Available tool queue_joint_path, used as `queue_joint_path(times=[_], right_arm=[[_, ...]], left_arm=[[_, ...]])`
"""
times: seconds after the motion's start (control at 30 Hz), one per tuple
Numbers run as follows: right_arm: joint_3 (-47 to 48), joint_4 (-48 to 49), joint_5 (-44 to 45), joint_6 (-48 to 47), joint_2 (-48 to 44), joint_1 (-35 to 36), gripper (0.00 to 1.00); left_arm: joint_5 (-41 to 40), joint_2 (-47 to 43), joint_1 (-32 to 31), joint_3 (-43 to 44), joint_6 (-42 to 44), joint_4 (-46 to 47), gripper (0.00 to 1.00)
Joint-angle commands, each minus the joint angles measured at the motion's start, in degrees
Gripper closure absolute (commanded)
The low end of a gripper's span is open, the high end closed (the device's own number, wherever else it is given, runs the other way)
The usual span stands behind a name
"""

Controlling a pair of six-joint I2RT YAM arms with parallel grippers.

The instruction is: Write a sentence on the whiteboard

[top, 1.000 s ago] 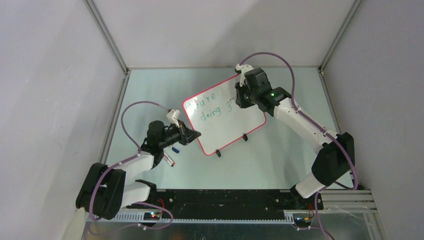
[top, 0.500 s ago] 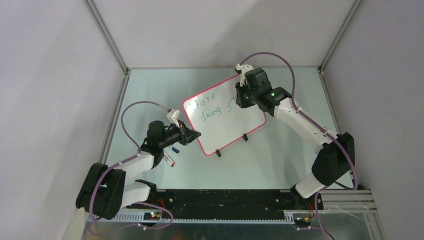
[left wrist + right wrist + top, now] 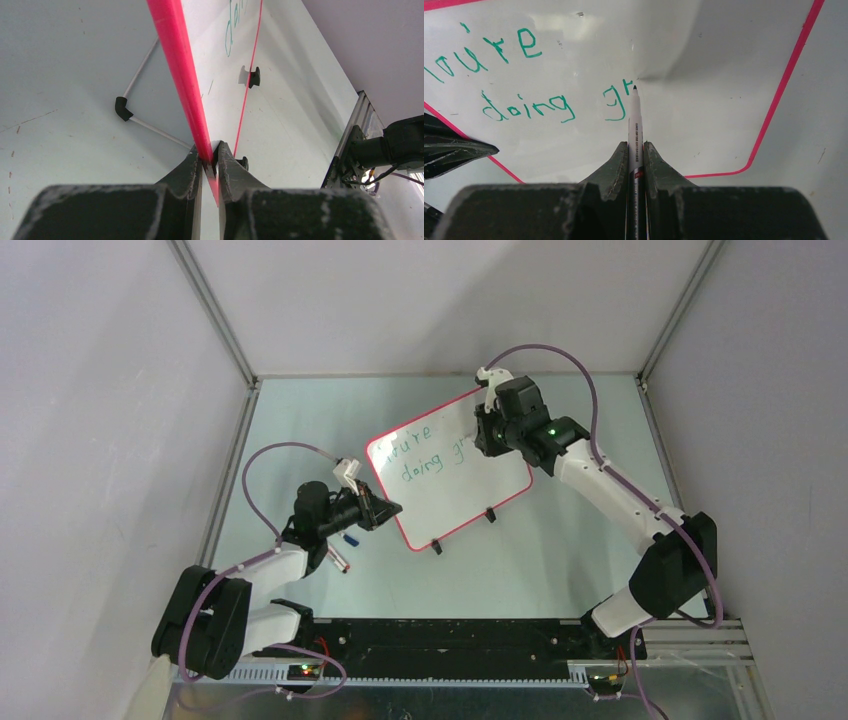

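The whiteboard (image 3: 460, 485), white with a red-pink rim, stands tilted on two black clip feet mid-table. It reads "You're doing gr" in green (image 3: 524, 107). My left gripper (image 3: 392, 508) is shut on the board's left rim (image 3: 187, 95). My right gripper (image 3: 483, 435) is shut on a white marker (image 3: 634, 130), its tip just off the board, right of the "gr".
A small marker cap and a second pen (image 3: 343, 552) lie on the table under the left arm. A black-tipped wire stand (image 3: 121, 107) shows behind the board in the left wrist view. Enclosure walls stand on three sides.
My right gripper has shifted slightly right with the marker. The left arm and board have not moved.
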Motion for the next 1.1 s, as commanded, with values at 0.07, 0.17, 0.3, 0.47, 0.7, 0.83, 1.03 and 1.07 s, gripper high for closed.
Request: queue_joint_path(times=[0.07,0.17,0.3,0.47,0.7,0.83,1.03,1.07], right_arm=[[-0.38,1.24,0.84,0.04,-1.26,-0.19,1.00],[-0.46,1.21,1.11,0.04,-0.82,-0.19,1.00],[-0.45,1.57,1.27,-0.02,-0.34,-0.20,1.00],[-0.39,2.08,1.15,-0.03,0.14,-0.28,1.00],[-0.37,2.65,0.78,0.03,0.47,-0.42,1.00],[-0.20,2.60,0.74,-0.03,0.90,-0.46,1.00],[-0.17,2.83,0.74,0.04,1.25,-0.54,1.00],[-0.14,2.86,0.74,0.11,1.29,-0.54,1.00]], left_arm=[[-6.81,0.88,0.53,0.56,5.78,-3.95,0.98],[-6.80,0.88,0.57,0.56,5.77,-4.00,0.98],[-6.73,0.96,0.54,0.56,5.76,-4.01,0.98],[-6.74,0.97,0.58,0.57,5.79,-3.89,0.98],[-6.69,1.05,0.52,0.61,5.79,-3.91,0.98],[-6.73,1.06,0.56,0.59,5.82,-3.92,0.98],[-6.70,1.08,0.52,0.57,5.76,-3.89,0.98],[-6.67,1.08,0.55,0.57,5.76,-3.89,0.98]])
